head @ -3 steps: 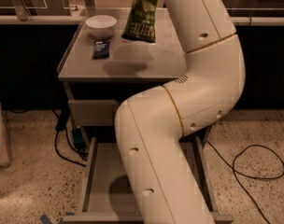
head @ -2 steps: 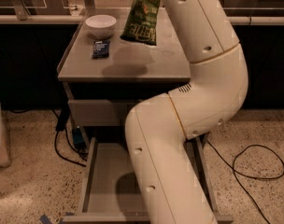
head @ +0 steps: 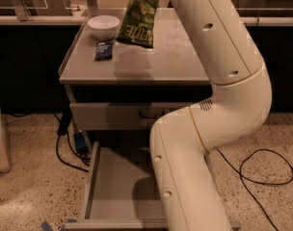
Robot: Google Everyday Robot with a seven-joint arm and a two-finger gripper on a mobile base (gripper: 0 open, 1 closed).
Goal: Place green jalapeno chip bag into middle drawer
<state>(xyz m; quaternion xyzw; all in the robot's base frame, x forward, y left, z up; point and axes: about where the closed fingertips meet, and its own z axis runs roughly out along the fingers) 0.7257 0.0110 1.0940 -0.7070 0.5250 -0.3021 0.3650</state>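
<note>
Green jalapeno chip bag (head: 138, 16) hangs above the cabinet top (head: 180, 57). My gripper is out of view above; it holds the bag. Middle drawer (head: 115, 184) is open below. I'd clear the front edge, lower the bag deep, then release.

Green chip bag (head: 138, 16) hangs from off-frame claw; middle drawer (head: 113, 179) open.

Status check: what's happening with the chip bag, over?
Gripper out of frame, above bag. Bag aloft over cabinet top, not in drawer. Drawer open below; arm overhangs its right side.
</note>
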